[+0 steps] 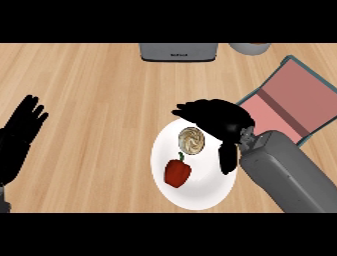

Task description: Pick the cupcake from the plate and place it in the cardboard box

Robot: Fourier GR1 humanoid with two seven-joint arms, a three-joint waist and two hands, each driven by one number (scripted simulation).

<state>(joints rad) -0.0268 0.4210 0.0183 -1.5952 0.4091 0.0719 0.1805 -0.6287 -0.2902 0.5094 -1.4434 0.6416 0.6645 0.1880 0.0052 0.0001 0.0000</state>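
your right hand (214, 118) sits over the upper right part of the white plate (200, 195), its fingers curled and spread above the cupcake (191, 139), with the thumb hanging down along the plate's right side. you cannot tell from this view whether the fingers touch the cupcake or only hover above it; nothing is clamped in the hand. the cupcake stands on the plate's upper half, its pale swirled top plainly visible just left of and below the fingers. a red pepper (177, 172) lies on the same plate below the cupcake, close to it but apart. your grey right forearm (293, 176) comes in from the lower right and ends just right of the plate's right edge. the cardboard box (296, 102) lies open on the wooden counter (90, 90) to the upper right of the plate, showing a pinkish inside with a blue-grey rim. your left hand (12, 137) rests open at the left edge, fingers straight and pointing up, well apart from the plate. a grey appliance (178, 52) stands at the counter's far edge, with a pale round object (249, 48) just right of it, cut off by the frame
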